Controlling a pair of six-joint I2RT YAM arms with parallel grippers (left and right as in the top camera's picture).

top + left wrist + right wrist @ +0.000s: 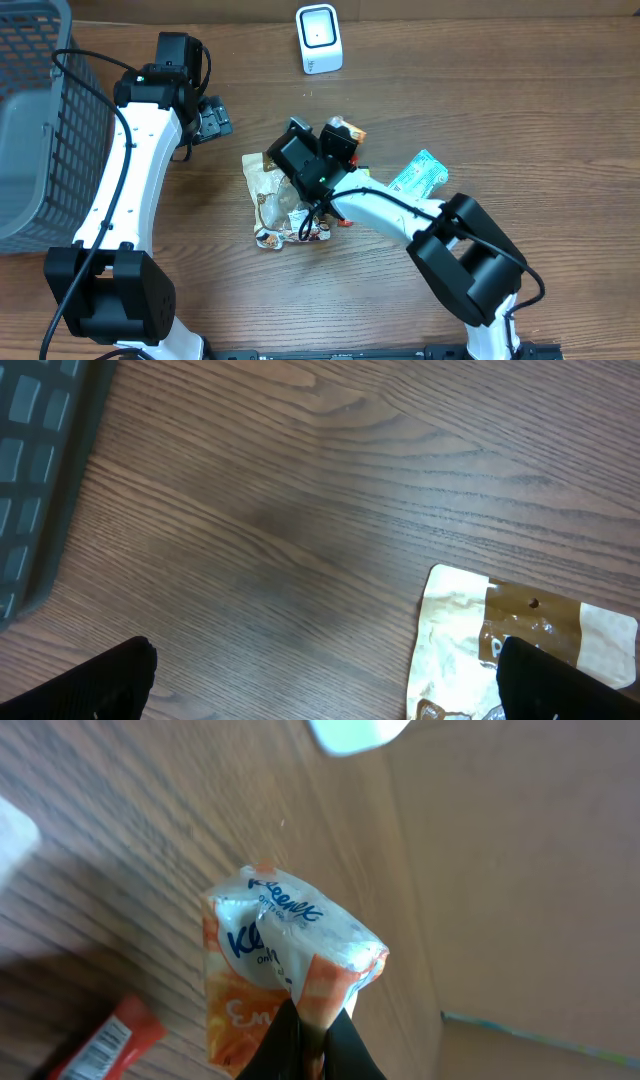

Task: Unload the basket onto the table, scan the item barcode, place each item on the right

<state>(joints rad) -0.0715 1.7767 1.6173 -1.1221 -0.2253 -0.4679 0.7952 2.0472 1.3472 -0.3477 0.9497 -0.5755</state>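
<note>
A: Two grippers: states?
B: Over the wooden table [500, 100], beside the grey basket [30, 130], the left gripper [212, 120] stands spread, empty; the right gripper [305, 1038] clenches the Kleenex tissue pack [285, 970].
A: Pack's position?
B: Raised, near the snack pouch [275, 195], well apart from the white scanner [319, 38].

Even, diffuse light; faint shadow on the table [270, 530]; slight glare and blur on the tissue pack [290, 955]
</note>
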